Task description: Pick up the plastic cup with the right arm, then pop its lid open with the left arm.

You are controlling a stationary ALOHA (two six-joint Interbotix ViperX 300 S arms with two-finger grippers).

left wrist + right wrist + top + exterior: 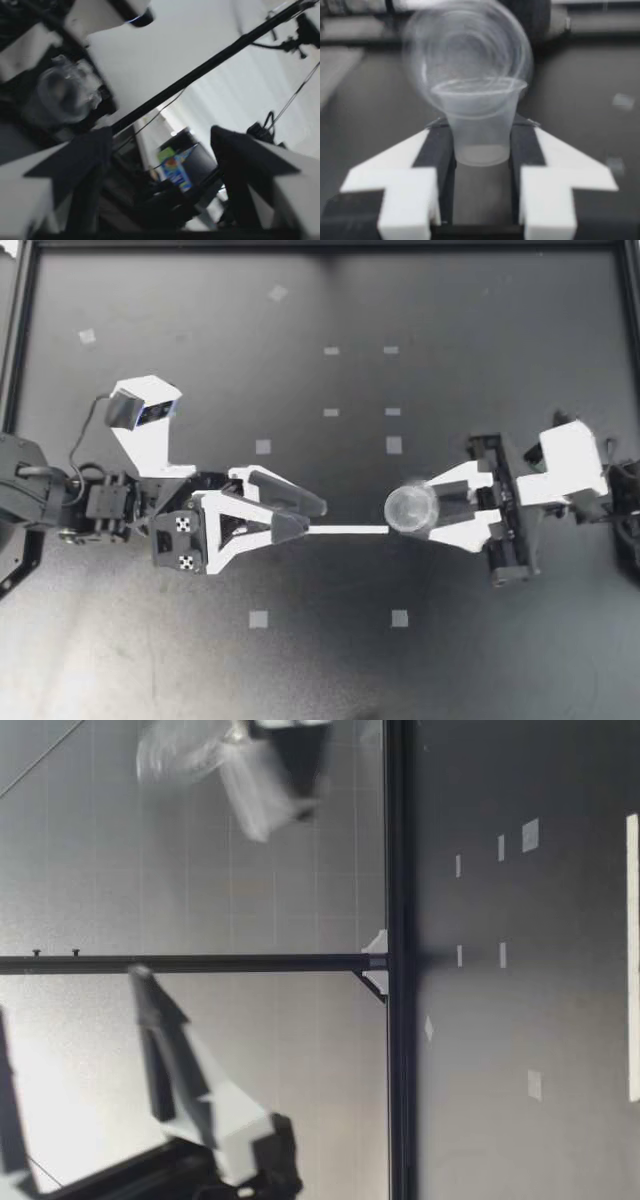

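1. Top view: my right end effector [428,511] grips the clear plastic cup [408,508], just toward 3 o'clock from the middle of the bench [150,670].
2. In the right wrist view both fingers [395,185] press the cup's lower wall from two sides. A blurred round clear shape shows over its rim, and I cannot tell whether that is a second cup.
3. My left end effector [313,517] is at 9 o'clock of the cup, apart from it. Its fingers are spread with nothing between them, and it points toward 3 o'clock.
4. In the low view both end effectors hang well above the bench, so the cup [185,750] is held in the air.
5. I judge the step in hand to be a mid-air hold, with the cup offered toward the open left end effector. A next move calls for a level cup. The left fingers should come either side of the thin wall without crushing it.
6. Count: two end effectors, one cup for certain, one white strip [345,530] on the bench at 9 o'clock of the cup, and ten small tape squares [263,447].
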